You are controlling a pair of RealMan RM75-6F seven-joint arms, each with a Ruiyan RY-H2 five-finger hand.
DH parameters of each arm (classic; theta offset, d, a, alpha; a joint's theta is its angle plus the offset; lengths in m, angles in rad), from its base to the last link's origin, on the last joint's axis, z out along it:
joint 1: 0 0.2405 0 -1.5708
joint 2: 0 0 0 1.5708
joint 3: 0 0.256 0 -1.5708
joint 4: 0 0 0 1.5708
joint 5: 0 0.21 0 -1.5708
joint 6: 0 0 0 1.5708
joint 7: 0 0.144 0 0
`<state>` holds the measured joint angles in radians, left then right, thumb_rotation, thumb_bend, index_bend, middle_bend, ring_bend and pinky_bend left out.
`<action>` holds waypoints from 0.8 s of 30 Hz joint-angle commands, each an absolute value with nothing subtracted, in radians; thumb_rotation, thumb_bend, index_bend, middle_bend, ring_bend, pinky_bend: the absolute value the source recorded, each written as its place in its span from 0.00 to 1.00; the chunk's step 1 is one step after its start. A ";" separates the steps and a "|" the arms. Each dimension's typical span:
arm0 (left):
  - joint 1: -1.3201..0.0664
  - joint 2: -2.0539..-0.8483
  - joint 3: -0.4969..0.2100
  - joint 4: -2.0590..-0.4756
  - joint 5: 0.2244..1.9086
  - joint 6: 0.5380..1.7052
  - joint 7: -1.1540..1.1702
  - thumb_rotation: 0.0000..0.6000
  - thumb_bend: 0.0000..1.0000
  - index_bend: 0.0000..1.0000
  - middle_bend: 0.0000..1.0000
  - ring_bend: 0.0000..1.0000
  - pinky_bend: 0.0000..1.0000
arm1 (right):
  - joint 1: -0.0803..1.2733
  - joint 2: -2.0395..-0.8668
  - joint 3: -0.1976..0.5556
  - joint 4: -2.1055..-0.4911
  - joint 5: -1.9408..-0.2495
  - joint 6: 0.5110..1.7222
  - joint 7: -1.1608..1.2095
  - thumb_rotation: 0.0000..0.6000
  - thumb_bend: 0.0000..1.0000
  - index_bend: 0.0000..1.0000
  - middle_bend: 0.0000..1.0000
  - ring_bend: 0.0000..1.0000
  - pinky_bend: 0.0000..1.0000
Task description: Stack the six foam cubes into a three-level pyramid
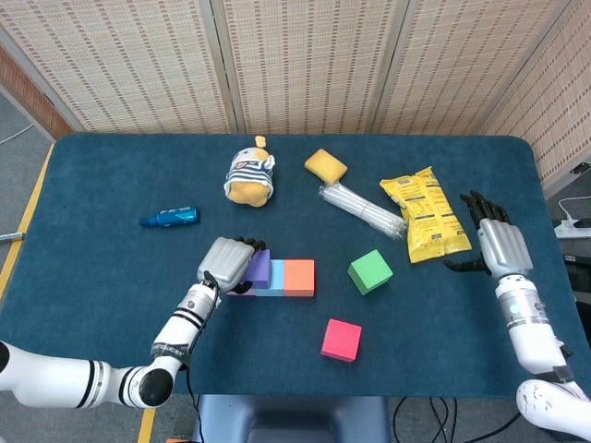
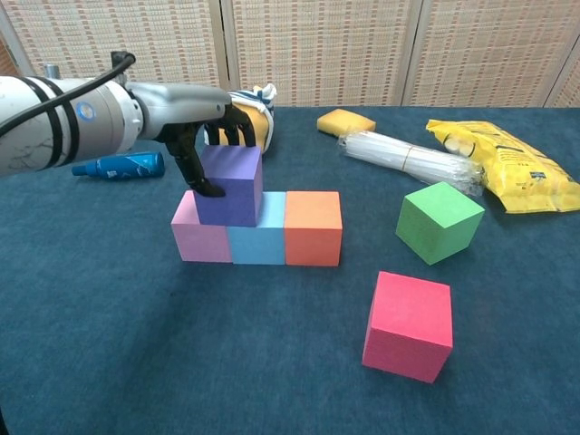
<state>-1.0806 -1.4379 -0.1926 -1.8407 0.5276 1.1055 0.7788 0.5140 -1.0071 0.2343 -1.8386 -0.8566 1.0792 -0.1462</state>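
Note:
A row of three cubes lies mid-table: lilac cube [image 2: 200, 240], light blue cube [image 2: 258, 243], orange cube [image 2: 313, 227]. My left hand [image 2: 210, 136] grips a purple cube [image 2: 230, 186] that sits on top of the row, straddling the lilac and blue cubes. In the head view the left hand [image 1: 225, 262] covers only the left edge of the purple cube [image 1: 261, 268]. A green cube [image 2: 439, 221] and a pink cube [image 2: 409, 325] lie loose to the right. My right hand [image 1: 499, 242] hovers open at the table's right edge, holding nothing.
A striped plush toy [image 1: 249, 176], a yellow sponge [image 1: 325, 165], a bundle of clear straws [image 1: 362, 211], a yellow snack bag [image 1: 425, 213] and a blue tube [image 1: 170, 218] lie across the back half of the table [image 1: 92, 277].

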 commanded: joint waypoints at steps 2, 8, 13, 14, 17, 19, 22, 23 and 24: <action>-1.083 -1.441 -0.186 -1.837 0.527 1.108 0.781 1.00 0.30 0.32 0.35 0.31 0.47 | 0.512 -1.005 0.235 -1.839 -0.859 1.079 -0.145 1.00 0.20 0.00 0.06 0.00 0.00; -1.083 -1.446 -0.179 -1.835 0.530 1.114 0.779 1.00 0.30 0.27 0.30 0.27 0.46 | 0.511 -1.004 0.236 -1.837 -0.859 1.075 -0.142 1.00 0.20 0.00 0.06 0.00 0.00; -1.084 -1.447 -0.175 -1.837 0.533 1.119 0.782 1.00 0.30 0.20 0.22 0.23 0.45 | 0.512 -1.003 0.238 -1.836 -0.855 1.070 -0.141 1.00 0.20 0.00 0.06 0.00 0.00; -1.084 -1.447 -0.175 -1.838 0.534 1.120 0.781 1.00 0.30 0.20 0.21 0.23 0.45 | 0.512 -1.003 0.238 -1.836 -0.854 1.070 -0.141 1.00 0.20 0.00 0.06 0.00 0.00; -1.083 -1.447 -0.174 -1.842 0.537 1.127 0.781 1.00 0.30 0.18 0.19 0.23 0.45 | 0.512 -1.002 0.240 -1.837 -0.854 1.068 -0.138 1.00 0.20 0.00 0.06 0.00 0.00; -1.083 -1.447 -0.173 -1.844 0.539 1.130 0.781 1.00 0.31 0.17 0.19 0.23 0.45 | 0.512 -1.002 0.241 -1.837 -0.854 1.067 -0.137 1.00 0.20 0.00 0.06 0.00 0.00; -1.082 -1.446 -0.169 -1.848 0.542 1.134 0.785 1.00 0.31 0.17 0.18 0.22 0.45 | 0.512 -1.001 0.241 -1.838 -0.855 1.066 -0.136 1.00 0.20 0.00 0.06 0.00 0.00; -1.083 -1.445 -0.168 -1.850 0.542 1.136 0.787 1.00 0.31 0.16 0.18 0.22 0.45 | 0.512 -1.001 0.242 -1.838 -0.855 1.066 -0.135 1.00 0.20 0.00 0.06 0.00 0.00; -1.083 -1.445 -0.168 -1.852 0.543 1.137 0.788 1.00 0.31 0.16 0.18 0.22 0.45 | 0.512 -1.001 0.242 -1.839 -0.855 1.066 -0.135 1.00 0.20 0.00 0.06 0.00 0.00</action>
